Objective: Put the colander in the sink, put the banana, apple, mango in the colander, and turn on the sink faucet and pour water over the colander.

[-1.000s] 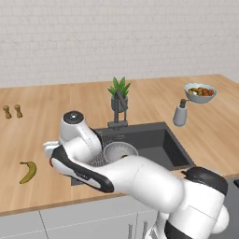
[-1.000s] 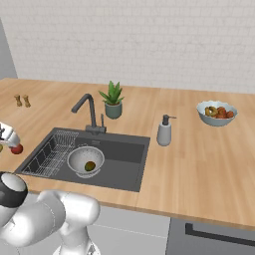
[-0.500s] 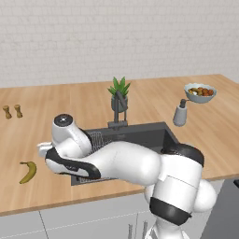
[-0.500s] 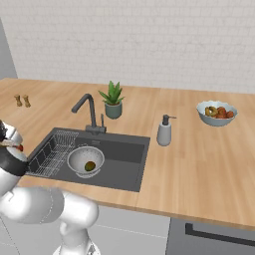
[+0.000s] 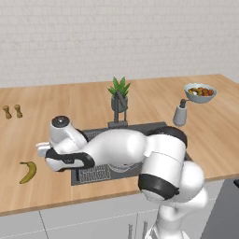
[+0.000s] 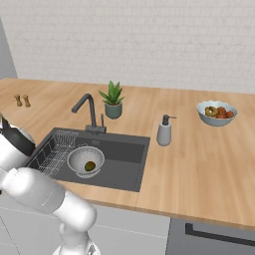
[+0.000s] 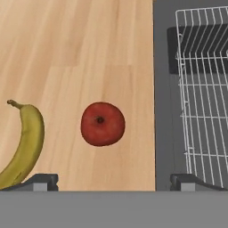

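A white robot arm reaches low over a warm wood-grain counter point(image 6: 199, 164), left of a dark grey rectangular sink point(image 6: 127, 152). In the hand view the gripper point(image 7: 115, 182) points down at the counter with its two dark finger tips spread wide apart and nothing between them.

Below the gripper sits a small, smooth, round red apple point(image 7: 102, 124) with a dark stem dimple, resting on the wood between the banana and the sink's edge. Beside it lies a curved yellow banana point(image 7: 23, 144) with a dark stem tip, apart from the apple.

Inside the sink stands the colander point(image 6: 85, 160), a round, pale silver-grey perforated bowl. In it rests the mango point(image 6: 89, 166), a small greenish oval fruit. A white wire basket point(image 7: 205, 89) lies in the basin's left part, just beside the colander.

Behind the basin rises the sink faucet point(image 6: 85, 107), dark grey with an angled spout. Near it are a spiky green potted plant point(image 6: 112, 99) in a dark pot and a pale grey soap dispenser point(image 6: 164, 130). Further right sits a pale bowl of mixed fruit point(image 6: 216, 112). Two small brown shakers point(image 5: 12, 111) stand at the far left. No readable writing or labels appear anywhere.
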Controlling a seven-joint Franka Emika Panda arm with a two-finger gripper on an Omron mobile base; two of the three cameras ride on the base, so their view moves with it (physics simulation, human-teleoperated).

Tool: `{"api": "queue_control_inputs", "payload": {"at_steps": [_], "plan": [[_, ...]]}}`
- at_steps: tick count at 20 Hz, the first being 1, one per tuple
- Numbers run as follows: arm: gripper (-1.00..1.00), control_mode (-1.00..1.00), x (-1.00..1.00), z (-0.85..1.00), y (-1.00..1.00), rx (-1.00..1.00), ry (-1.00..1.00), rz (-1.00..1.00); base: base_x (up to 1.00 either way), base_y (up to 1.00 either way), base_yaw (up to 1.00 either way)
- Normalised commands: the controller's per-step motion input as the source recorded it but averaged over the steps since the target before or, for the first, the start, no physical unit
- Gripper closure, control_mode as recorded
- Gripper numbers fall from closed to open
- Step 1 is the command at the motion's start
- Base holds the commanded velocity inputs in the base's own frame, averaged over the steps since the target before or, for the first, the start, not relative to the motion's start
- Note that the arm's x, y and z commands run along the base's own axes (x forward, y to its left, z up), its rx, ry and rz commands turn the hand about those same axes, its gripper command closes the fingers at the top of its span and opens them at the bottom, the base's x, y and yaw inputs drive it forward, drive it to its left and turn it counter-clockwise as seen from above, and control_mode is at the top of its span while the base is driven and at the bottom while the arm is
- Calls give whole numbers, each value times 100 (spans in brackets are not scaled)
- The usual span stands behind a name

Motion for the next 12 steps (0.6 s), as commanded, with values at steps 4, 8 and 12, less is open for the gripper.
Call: {"api": "queue_control_inputs", "payload": {"at_steps": [4,8,12], "plan": [[-100,-100,14,-46,28,-3,0,0,0,0,0],[-100,-100,12,-19,18,-1,0,0,0,0,0],[-100,-100,13,-1,2,0,0,0,0,0,0]]}}
